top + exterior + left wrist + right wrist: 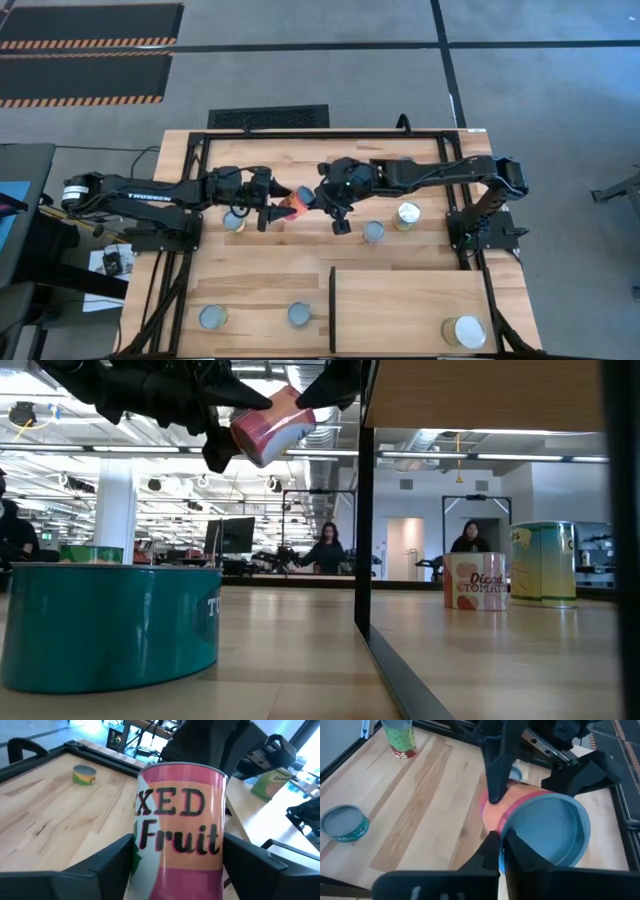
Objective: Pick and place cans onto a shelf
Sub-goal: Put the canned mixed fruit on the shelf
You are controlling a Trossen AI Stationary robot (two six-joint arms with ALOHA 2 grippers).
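We see both arms meeting above the middle of the plank-striped wooden bench [260, 290], with a pink-and-orange labelled fruit can [294, 204] lifted in the air between them. The left gripper [270, 212] has its jaws spread wide, one on each side of the can's label. The right gripper [318, 198] has its jaws drawn together at the can's grey-blue top rim; we cannot tell how firmly it grips. The pale plywood shelf panel [400, 305] with its thin black upright divider [332, 308] lies at the bench's near right, carrying one wide white-topped can [468, 331]. Other silver-topped cans [373, 231] stand scattered across the bench.
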